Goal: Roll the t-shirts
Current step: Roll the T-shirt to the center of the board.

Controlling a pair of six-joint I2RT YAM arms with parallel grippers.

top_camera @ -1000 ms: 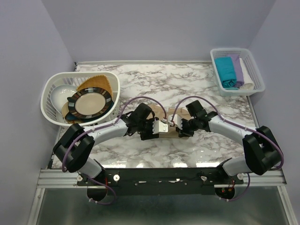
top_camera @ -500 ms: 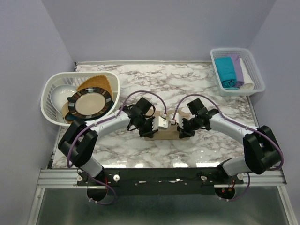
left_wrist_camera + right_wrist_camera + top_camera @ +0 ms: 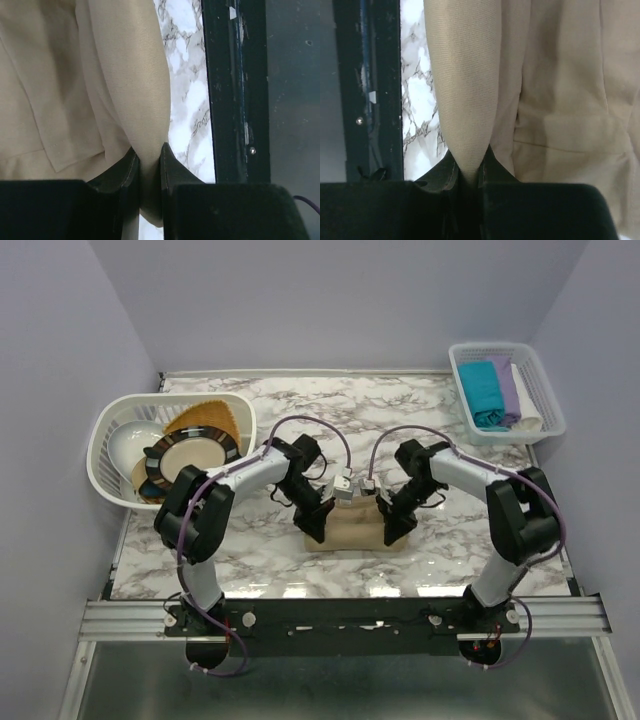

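- Well, got left gripper (image 3: 149,152) and right gripper (image 3: 468,162) both pinched tight on a fold of beige t-shirt (image 3: 355,532), lower centre of overhead view.
- Could lose that thin fold mid-roll.
- Might end lopsided if pulled unevenly.

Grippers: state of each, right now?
Left gripper: shut on the beige t-shirt.
Right gripper: shut on the same beige t-shirt.

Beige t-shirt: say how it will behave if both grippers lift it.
Probably floppy: the beige t-shirt bunches softly where the left gripper pinches it. Likely to sag between that and the right gripper, pinching another fold. Its matte weave should resist slipping.
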